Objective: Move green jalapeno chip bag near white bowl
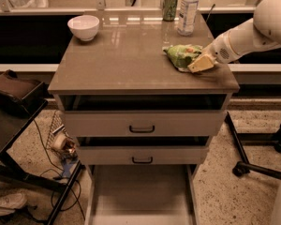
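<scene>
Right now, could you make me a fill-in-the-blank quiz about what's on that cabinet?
1. In the camera view, the white bowl sits at the back ____ corner of the cabinet top.
2. The claw is at the green jalapeno chip bag, which lies on the top's ____ side.
3. Beside the green can stands a clear plastic ____.
Missing words: left; right; bottle.

Crinkly foil chip bag (181,55); smooth cream plastic gripper (198,65) at its right edge; glossy white bowl (83,27); satin, faintly reflective tabletop (126,64).
</scene>
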`<state>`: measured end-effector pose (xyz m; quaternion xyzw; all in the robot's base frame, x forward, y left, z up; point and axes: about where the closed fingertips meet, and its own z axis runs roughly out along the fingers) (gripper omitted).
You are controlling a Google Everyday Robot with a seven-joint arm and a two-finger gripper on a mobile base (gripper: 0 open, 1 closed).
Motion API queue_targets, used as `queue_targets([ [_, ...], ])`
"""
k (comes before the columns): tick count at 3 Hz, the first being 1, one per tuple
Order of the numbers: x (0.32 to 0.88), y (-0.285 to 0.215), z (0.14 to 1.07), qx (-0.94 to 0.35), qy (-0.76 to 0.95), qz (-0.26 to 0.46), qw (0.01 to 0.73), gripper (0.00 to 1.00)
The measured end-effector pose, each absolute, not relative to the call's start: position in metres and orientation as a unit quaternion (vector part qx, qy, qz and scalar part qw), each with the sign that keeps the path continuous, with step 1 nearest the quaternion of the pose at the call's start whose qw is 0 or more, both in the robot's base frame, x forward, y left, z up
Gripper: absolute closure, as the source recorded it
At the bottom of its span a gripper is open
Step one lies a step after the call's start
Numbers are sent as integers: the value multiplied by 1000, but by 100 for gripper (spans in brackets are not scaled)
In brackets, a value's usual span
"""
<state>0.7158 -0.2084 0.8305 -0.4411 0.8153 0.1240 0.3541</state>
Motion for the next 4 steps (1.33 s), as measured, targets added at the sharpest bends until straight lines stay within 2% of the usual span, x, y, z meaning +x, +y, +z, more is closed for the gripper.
queue_targets([
  [1, 717, -203, 829, -445, 813, 126, 353, 99],
  [2, 718, -199, 831, -449, 811, 126, 354, 100],
  [4, 725, -95, 918, -572, 716, 99, 388, 100],
])
